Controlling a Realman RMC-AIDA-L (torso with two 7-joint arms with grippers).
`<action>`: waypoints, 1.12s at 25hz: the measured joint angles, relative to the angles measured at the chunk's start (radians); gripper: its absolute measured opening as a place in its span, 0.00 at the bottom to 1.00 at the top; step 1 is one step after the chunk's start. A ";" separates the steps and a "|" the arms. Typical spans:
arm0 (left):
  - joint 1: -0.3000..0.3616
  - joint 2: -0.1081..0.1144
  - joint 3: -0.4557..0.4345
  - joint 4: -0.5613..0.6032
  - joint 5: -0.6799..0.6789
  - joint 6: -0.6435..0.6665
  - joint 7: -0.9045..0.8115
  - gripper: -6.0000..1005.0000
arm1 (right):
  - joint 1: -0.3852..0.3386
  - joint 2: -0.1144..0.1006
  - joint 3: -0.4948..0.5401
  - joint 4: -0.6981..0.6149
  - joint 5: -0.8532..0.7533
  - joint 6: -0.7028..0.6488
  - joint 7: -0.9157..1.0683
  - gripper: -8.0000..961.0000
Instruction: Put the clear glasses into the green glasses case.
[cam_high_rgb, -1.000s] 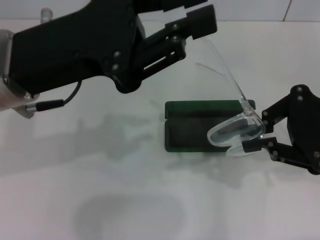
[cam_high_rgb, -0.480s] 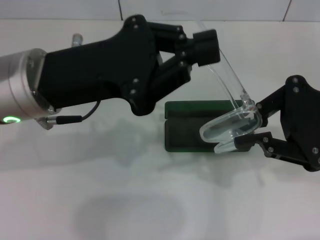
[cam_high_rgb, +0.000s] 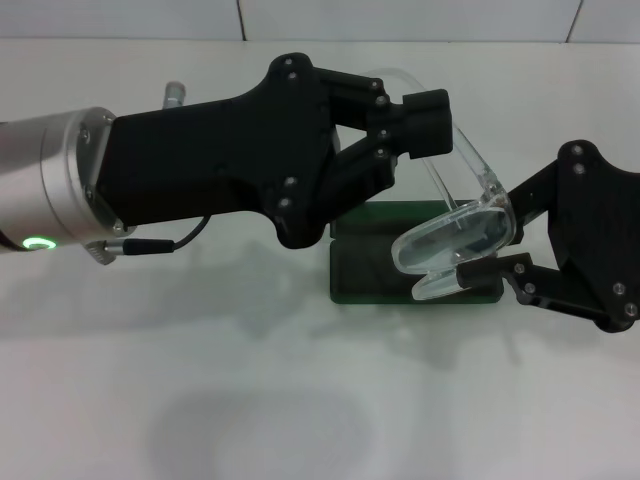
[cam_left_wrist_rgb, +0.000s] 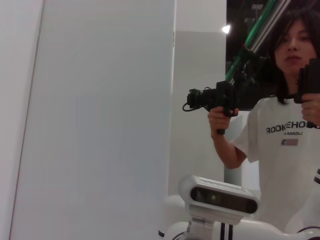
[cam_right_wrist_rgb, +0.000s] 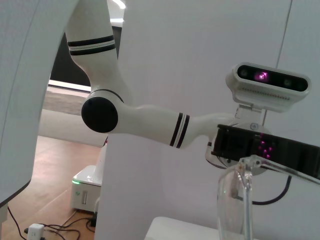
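Note:
The clear glasses (cam_high_rgb: 455, 243) hang above the open green glasses case (cam_high_rgb: 372, 272), held between both grippers. My right gripper (cam_high_rgb: 496, 238) comes in from the right and is shut on the front of the frame, one finger above the lenses and one below. My left gripper (cam_high_rgb: 428, 106) reaches over from the left and is shut on the far end of one raised temple, which arcs down to the frame. In the right wrist view a lens of the glasses (cam_right_wrist_rgb: 232, 205) shows close up, with the left gripper (cam_right_wrist_rgb: 260, 147) behind it. The case lid (cam_high_rgb: 395, 213) lies flat behind the tray.
The case stands on a white table (cam_high_rgb: 200, 380) with a tiled wall behind. My left arm's body (cam_high_rgb: 200, 170) covers the table's back left. The left wrist view faces away, at a wall and a person (cam_left_wrist_rgb: 285, 125) beyond my right arm's wrist camera.
My left gripper has moved right and down with the temple end. The glasses have tipped with their front rising over the case, and my right gripper has shifted slightly left with them.

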 joint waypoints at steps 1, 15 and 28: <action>0.000 0.000 0.001 0.000 0.001 0.001 -0.001 0.06 | 0.002 0.000 0.000 0.004 0.000 0.000 0.000 0.12; 0.004 -0.004 -0.026 -0.001 -0.008 0.003 0.007 0.06 | 0.006 -0.001 -0.019 0.026 -0.009 0.000 -0.005 0.12; -0.009 -0.002 0.045 -0.002 0.005 0.003 -0.009 0.06 | 0.019 0.001 -0.026 0.036 -0.001 0.005 -0.020 0.12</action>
